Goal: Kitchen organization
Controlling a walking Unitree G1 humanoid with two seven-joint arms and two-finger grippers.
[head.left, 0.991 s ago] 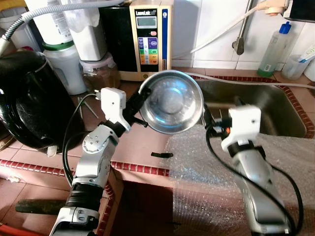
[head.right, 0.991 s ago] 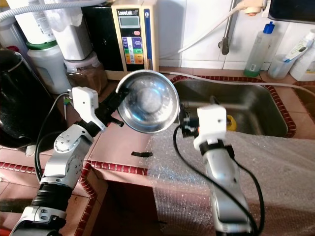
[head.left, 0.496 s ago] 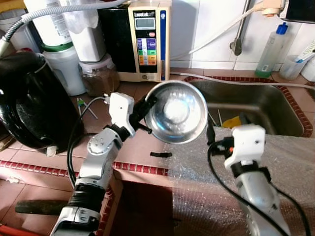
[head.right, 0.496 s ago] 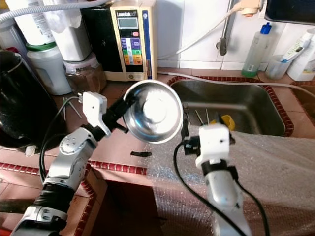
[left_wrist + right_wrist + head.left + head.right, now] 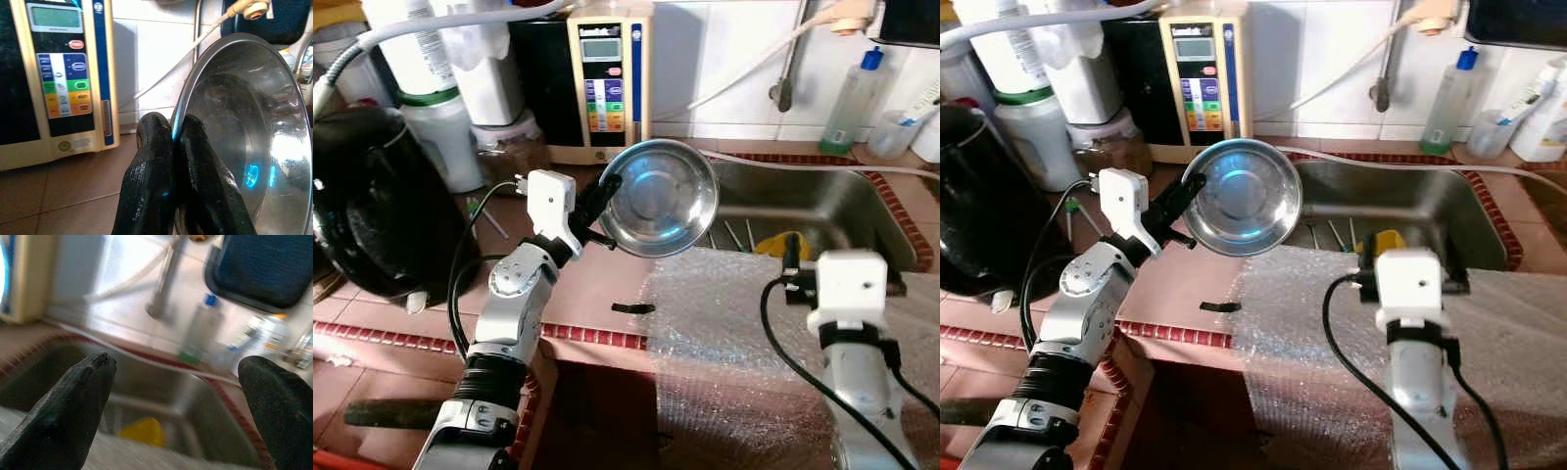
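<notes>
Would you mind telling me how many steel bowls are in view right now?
1. The steel bowl is held up by its rim in the left gripper, tilted on edge over the counter beside the sink. Others may lie hidden in the sink.

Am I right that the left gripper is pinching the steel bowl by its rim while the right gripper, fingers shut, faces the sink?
Not quite: the right gripper has its fingers open, spread wide apart, as the right wrist view shows. The rest holds: the left gripper pinches the steel bowl by its rim, and the right gripper faces the sink.
</notes>
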